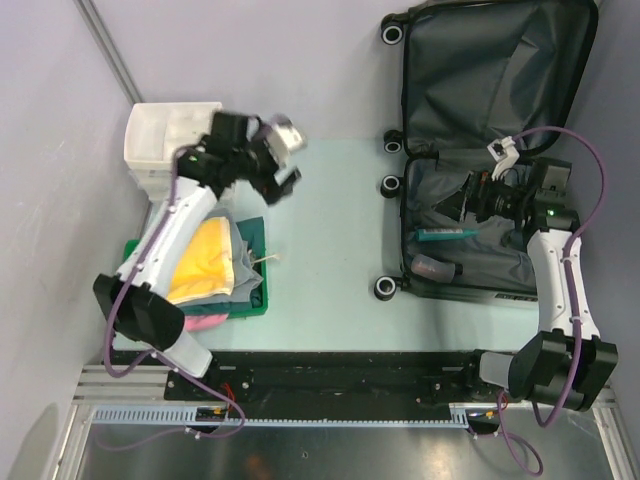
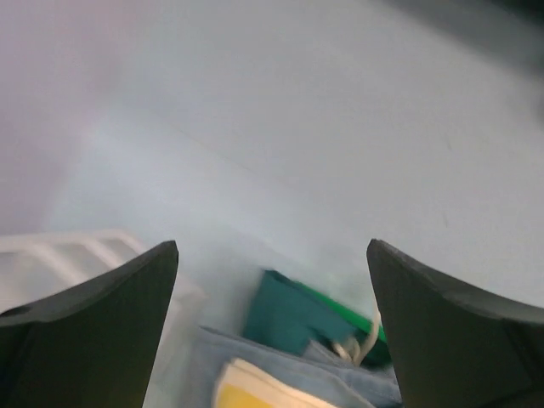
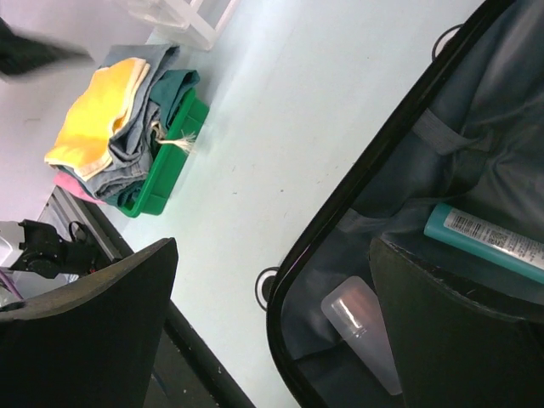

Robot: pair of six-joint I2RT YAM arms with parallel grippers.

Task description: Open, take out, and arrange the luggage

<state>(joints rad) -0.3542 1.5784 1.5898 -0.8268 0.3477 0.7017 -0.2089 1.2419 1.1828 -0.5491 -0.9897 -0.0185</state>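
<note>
Luggage (image 1: 500, 70) lies open on the far right of the counter (image 1: 330, 250), its lid half toward the back and its base half nearer the arms, with dark grey lining showing in both. The right gripper (image 1: 470, 200) hangs high over the base half. In the right wrist view its fingers (image 3: 102, 323) stand wide apart with nothing between them.

Under it, on the lining, lie a teal tube (image 3: 489, 242) and a clear plastic bottle (image 3: 361, 327), just beside each other near the shell's black edge.

The left gripper (image 1: 285, 160) is well apart from the suitcase, raised over the left of the counter beside the white drawer box (image 1: 160, 135). It is blurred in the top view. The left wrist view shows its fingers (image 2: 102, 323) spread and empty.

A green tray (image 1: 250, 312) at the near left holds a stack of folded clothes: a yellow piece (image 1: 205, 260) on top, grey and teal ones around it, and pink at the bottom edge.
</note>
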